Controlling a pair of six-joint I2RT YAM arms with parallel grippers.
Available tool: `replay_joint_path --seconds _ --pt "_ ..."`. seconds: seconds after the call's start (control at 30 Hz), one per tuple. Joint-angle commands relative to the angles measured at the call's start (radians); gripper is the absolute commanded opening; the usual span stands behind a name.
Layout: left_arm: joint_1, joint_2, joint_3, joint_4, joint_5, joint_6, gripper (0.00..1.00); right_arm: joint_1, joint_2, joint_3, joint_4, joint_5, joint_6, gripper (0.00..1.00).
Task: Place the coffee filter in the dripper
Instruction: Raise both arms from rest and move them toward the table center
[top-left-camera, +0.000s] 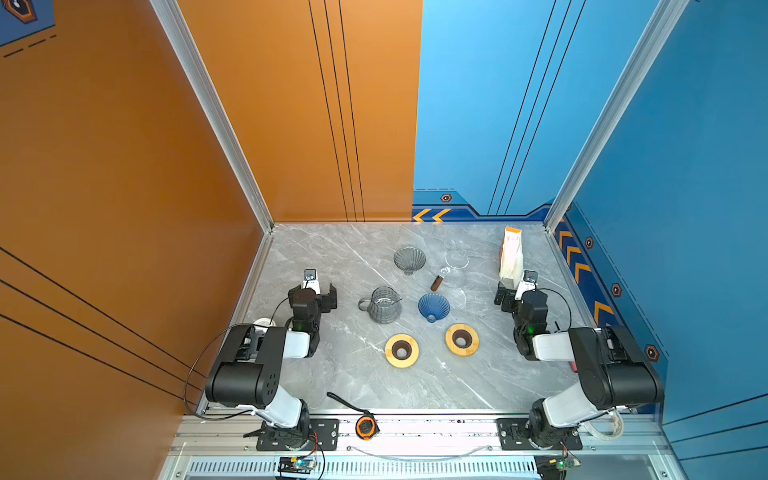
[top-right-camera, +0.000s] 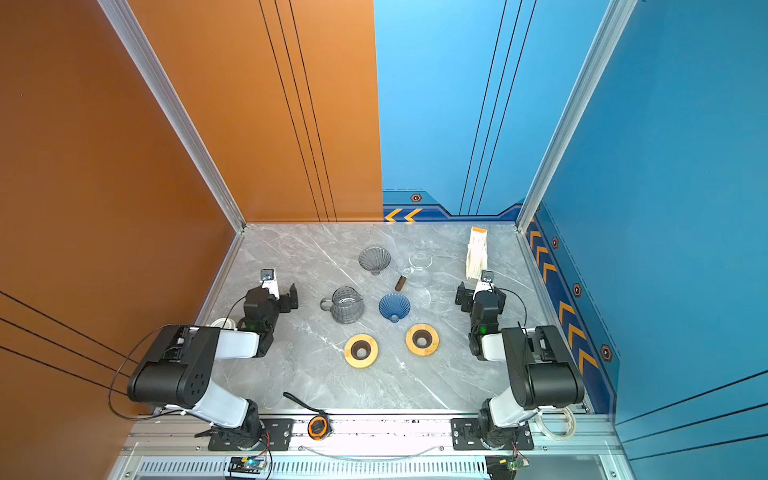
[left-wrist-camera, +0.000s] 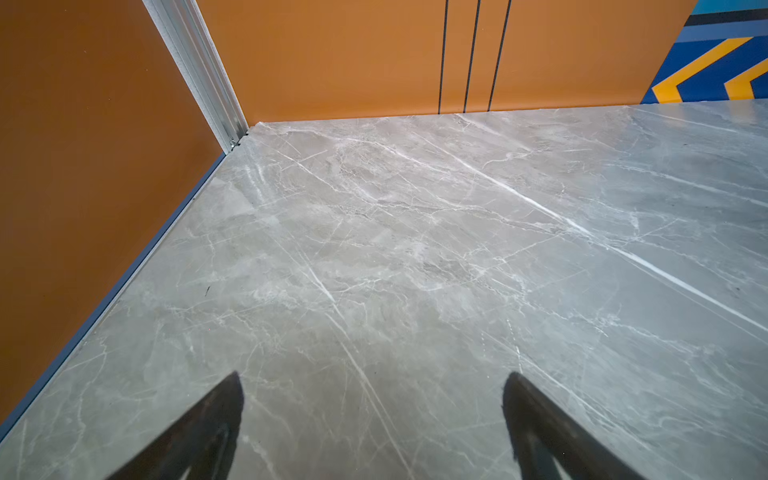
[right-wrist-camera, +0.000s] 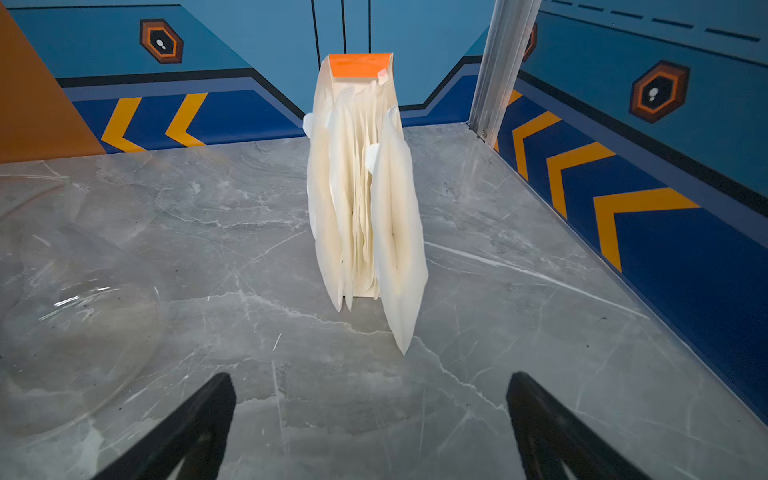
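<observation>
Coffee filters (right-wrist-camera: 365, 187) stand bunched upright in an open paper box (right-wrist-camera: 360, 65), straight ahead of the right hand (right-wrist-camera: 370, 376) and just beyond its fingertips, not touching them. That hand is spread wide and has hold of nothing. The left hand (left-wrist-camera: 374, 374) is likewise wide apart and empty, with only bare table (left-wrist-camera: 415, 249) before it.

The filters look like thin creased paper. I judge them almost weightless, limp, easily crumpled or torn, and likely to cling so that several come away together. A front filter (right-wrist-camera: 397, 232) hangs out nearest the hand, lower than the rest. Its free edge seems the best place to pinch, gently, so the box does not tip.

In a top view the blue dripper (top-left-camera: 433, 306) and a grey dripper (top-left-camera: 409, 259) sit well off to the right hand's inner side, towards the left hand.

No writing is readable. The box's orange flap shows faint marks too blurred to make out, and the wall badges (right-wrist-camera: 161, 40) carry only a small white symbol.
</observation>
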Motion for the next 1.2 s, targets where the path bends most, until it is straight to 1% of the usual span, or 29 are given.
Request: replay_joint_path --seconds 0.0,0.77,0.93,1.17 --pt "0.01 0.006 -0.009 0.013 0.017 -0.004 0.98 0.003 -0.001 0.007 -0.019 0.019 -0.011 1.0" --pt "0.011 0.006 -0.009 0.013 0.019 -0.003 0.98 -0.004 -0.002 0.009 -0.024 0.007 -0.007 1.0" --pt "0.024 0.006 -0.008 0.011 0.044 -0.012 0.98 -0.004 -0.001 0.009 -0.024 0.007 -0.007 1.0" --pt "0.021 0.005 -0.011 0.013 0.038 -0.009 0.98 -0.003 -0.002 0.008 -0.024 0.007 -0.007 1.0"
